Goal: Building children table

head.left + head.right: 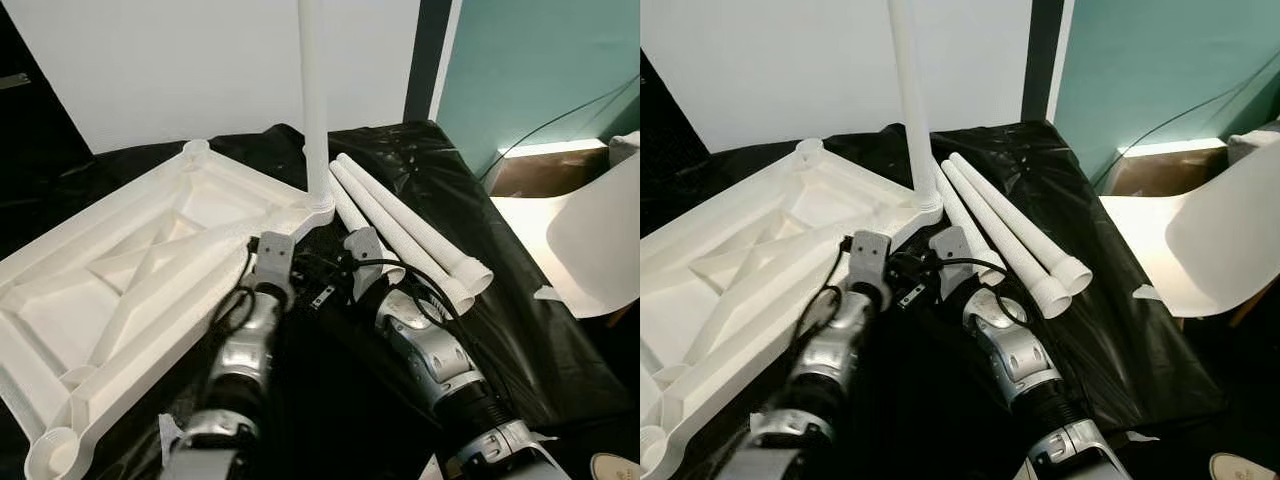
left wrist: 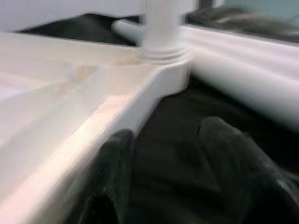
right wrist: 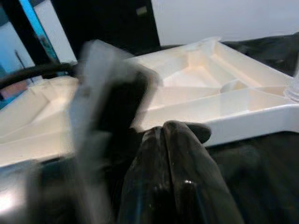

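A white children's table top (image 1: 130,270) lies upside down on a black-covered surface. One white leg (image 1: 314,100) stands upright in its far right corner socket (image 2: 164,56). Three loose white legs (image 1: 410,225) lie side by side on the black cover just right of that corner. My left gripper (image 2: 163,135) is open beside the top's right rim, a short way before the fitted leg. One of its fingers (image 2: 114,163) is against the rim. My right gripper (image 3: 175,130) is shut with nothing in it, low over the cover, pointing toward my left wrist (image 1: 272,255).
Open sockets show at the top's far left corner (image 1: 195,150) and near corner (image 1: 50,455). A white curved chair shell (image 1: 600,235) stands on the right, past the cover's edge. A cable (image 1: 560,120) runs along the teal wall. A white wall closes the back.
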### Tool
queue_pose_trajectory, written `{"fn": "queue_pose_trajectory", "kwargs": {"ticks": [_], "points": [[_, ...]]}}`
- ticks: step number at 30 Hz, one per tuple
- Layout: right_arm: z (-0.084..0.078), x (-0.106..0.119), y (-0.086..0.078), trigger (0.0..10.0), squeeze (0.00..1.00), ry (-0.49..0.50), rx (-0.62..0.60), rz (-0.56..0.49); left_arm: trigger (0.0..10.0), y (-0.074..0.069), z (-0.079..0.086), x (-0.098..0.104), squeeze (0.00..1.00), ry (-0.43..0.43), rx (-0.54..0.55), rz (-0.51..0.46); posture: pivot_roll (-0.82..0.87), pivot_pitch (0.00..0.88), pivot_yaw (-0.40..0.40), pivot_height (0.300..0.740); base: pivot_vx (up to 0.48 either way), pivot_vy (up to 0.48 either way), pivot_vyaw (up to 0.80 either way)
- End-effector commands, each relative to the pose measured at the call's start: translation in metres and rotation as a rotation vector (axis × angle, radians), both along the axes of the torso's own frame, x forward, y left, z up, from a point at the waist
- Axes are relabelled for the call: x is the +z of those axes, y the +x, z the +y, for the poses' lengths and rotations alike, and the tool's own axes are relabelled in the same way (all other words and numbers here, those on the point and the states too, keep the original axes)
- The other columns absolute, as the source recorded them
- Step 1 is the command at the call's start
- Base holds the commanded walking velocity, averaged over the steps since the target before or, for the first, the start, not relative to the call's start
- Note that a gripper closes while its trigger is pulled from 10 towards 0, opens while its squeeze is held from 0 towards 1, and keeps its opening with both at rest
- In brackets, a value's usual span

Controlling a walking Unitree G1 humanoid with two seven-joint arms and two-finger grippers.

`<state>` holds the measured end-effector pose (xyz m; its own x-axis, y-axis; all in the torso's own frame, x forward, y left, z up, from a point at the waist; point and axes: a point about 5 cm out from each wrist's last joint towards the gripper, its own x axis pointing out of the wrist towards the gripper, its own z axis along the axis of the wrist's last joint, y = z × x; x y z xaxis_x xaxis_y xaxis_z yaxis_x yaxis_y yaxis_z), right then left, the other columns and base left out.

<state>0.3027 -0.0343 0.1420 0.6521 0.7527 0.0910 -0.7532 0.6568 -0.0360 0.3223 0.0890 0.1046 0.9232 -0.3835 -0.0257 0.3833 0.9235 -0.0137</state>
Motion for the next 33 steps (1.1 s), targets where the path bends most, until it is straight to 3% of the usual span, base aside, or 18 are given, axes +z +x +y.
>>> {"fn": "queue_pose_trajectory", "kwargs": {"ticks": [1, 5, 9, 11, 12, 14, 16, 17, 18, 20, 27, 28, 29, 33], "points": [[0.001, -0.002, -0.001, 10.0, 0.00, -0.012, 0.006, 0.009, 10.0, -0.012, -0.006, 0.010, 0.00, -0.030, -0.137, -0.061, 0.09, 0.000, 0.048, 0.740, 0.000, 0.000, 0.00], [0.001, -0.003, -0.001, 10.0, 0.00, -0.010, 0.004, 0.013, 10.0, -0.026, 0.004, 0.016, 0.00, -0.055, -0.189, -0.097, 0.10, 0.000, 0.048, 0.740, 0.000, 0.000, 0.00], [0.002, -0.004, -0.001, 10.0, 0.00, -0.011, 0.009, 0.015, 10.0, -0.031, 0.013, 0.028, 0.00, -0.076, -0.192, -0.154, 0.11, 0.000, 0.046, 0.740, 0.000, 0.000, 0.00], [0.003, -0.004, -0.001, 10.0, 0.00, -0.013, 0.015, 0.014, 10.0, -0.031, 0.020, 0.034, 0.00, -0.061, -0.175, -0.180, 0.12, 0.000, 0.042, 0.740, 0.000, 0.000, 0.00], [0.004, -0.004, -0.001, 10.0, 0.00, -0.016, 0.023, 0.012, 10.0, -0.030, 0.030, 0.036, 0.00, -0.010, -0.147, -0.187, 0.12, 0.000, 0.042, 0.740, 0.000, 0.000, 0.00], [0.004, -0.004, -0.001, 10.0, 0.00, -0.016, 0.023, 0.012, 10.0, -0.030, 0.030, 0.036, 0.00, -0.010, -0.147, -0.187, 0.12, 0.000, 0.042, 0.740, 0.000, 0.000, 0.00], [0.007, -0.005, -0.003, 10.0, 0.00, -0.020, 0.037, 0.010, 10.0, -0.025, 0.056, 0.029, 0.00, 0.206, -0.061, -0.134, 0.14, 0.000, 0.037, 0.740, 0.000, 0.000, 0.00], [0.007, -0.005, -0.003, 10.0, 0.00, -0.020, 0.037, 0.010, 10.0, -0.025, 0.056, 0.029, 0.00, 0.206, -0.061, -0.134, 0.14, 0.000, 0.037, 0.740, 0.000, 0.000, 0.00], [0.008, -0.005, -0.003, 10.0, 0.00, -0.021, 0.042, 0.011, 10.0, -0.022, 0.074, 0.022, 0.00, 0.323, 0.000, -0.073, 0.14, 0.000, 0.037, 0.740, 0.000, 0.000, 0.00], [0.008, -0.006, -0.004, 10.0, 0.00, -0.020, 0.046, 0.013, 10.0, -0.023, 0.098, 0.015, 0.00, 0.421, 0.029, 0.018, 0.14, 0.000, 0.038, 0.740, 0.000, 0.000, 0.00], [0.008, -0.007, -0.004, 10.0, 0.00, -0.017, 0.044, 0.020, 10.0, -0.026, 0.118, 0.024, 0.00, 0.413, 0.055, 0.029, 0.14, 0.000, 0.038, 0.740, 0.000, 0.000, 0.00], [0.008, -0.007, -0.004, 10.0, 0.00, -0.017, 0.042, 0.020, 10.0, -0.028, 0.121, 0.022, 0.13, 0.421, 0.041, 0.061, 0.13, 0.000, 0.043, 0.740, 0.000, 0.000, 0.00], [0.008, -0.007, -0.004, 10.0, 0.00, -0.016, 0.040, 0.020, 10.0, -0.029, 0.125, 0.019, 0.19, 0.426, 0.021, 0.098, 0.13, 0.000, 0.043, 0.740, 0.000, 0.000, 0.00], [0.007, -0.007, -0.004, 10.0, 0.00, -0.016, 0.037, 0.019, 10.0, -0.035, 0.125, 0.016, 0.29, 0.377, -0.056, 0.155, 0.13, 0.000, 0.043, 0.740, 0.000, 0.000, 0.00]]}}
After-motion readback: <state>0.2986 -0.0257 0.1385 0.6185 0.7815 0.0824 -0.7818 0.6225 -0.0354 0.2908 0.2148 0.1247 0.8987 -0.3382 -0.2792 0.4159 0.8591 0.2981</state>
